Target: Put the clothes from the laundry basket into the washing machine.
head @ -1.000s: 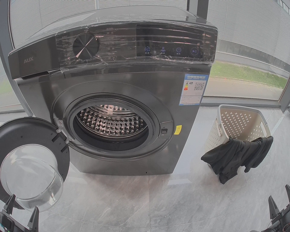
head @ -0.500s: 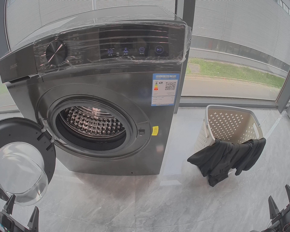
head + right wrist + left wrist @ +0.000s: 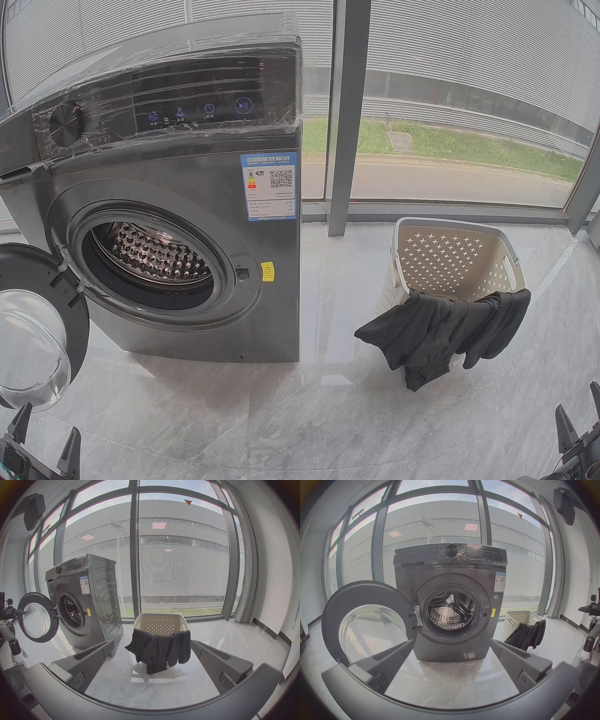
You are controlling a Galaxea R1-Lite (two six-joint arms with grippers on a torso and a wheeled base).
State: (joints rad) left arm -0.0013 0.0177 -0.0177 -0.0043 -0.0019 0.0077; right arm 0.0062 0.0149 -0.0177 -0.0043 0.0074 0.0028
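Camera swung right; left claw (image 3: 451, 643) and right claw (image 3: 151, 642) gape empty.

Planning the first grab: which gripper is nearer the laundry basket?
The right gripper, on the side of the white perforated plastic basket; the left gripper sits near the open round glass washer door.

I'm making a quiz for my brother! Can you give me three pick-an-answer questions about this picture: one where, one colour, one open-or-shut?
1. Where is the dark garment? A) inside the washing machine B) draped over the laundry basket's front rim C) on top of the washing machine
2. What colour is the laundry basket? A) blue B) cream-white C) red
3. The washing machine's door is: A) shut B) swung open C) missing
Answers: 1 B, it hangs over the rim; 2 B, its perforated walls look cream-white; 3 B, the door stands swung aside from the opening.
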